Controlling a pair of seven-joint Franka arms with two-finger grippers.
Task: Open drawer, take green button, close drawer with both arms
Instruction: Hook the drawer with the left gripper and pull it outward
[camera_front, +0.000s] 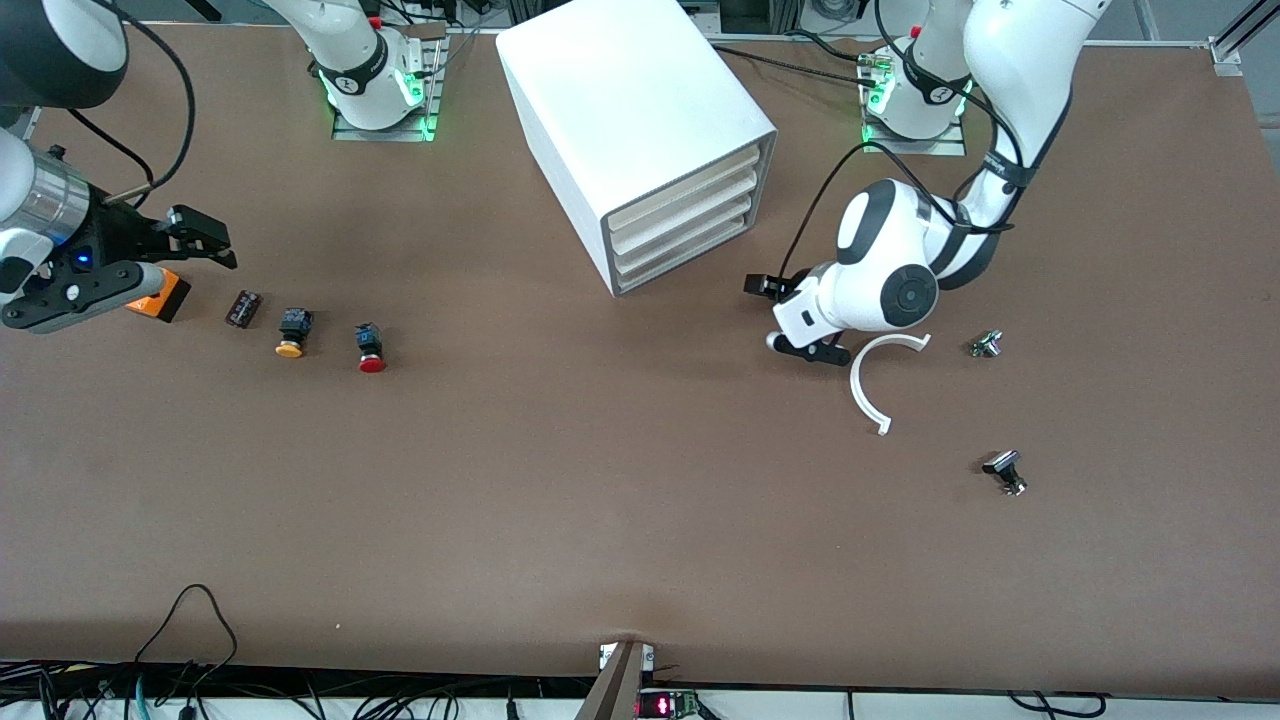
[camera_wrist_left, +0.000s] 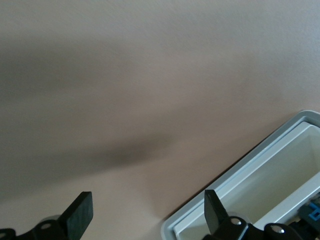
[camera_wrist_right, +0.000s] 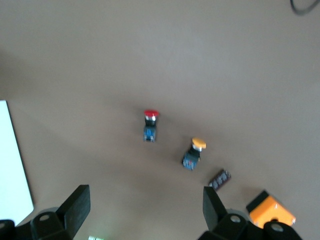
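Observation:
The white cabinet stands at the middle of the table near the arms' bases. All four of its drawers look closed, and the bottom drawer is shut too. My left gripper is open and empty, low over the table just in front of the drawer fronts. Its wrist view shows a corner of the cabinet's front. My right gripper is open and empty over the right arm's end of the table, and it also shows in its own wrist view. The green button is hidden.
Near the right gripper lie an orange block, a small dark chip, a yellow-capped pushbutton and a red-capped pushbutton. A white curved piece and two small metal parts lie near the left gripper.

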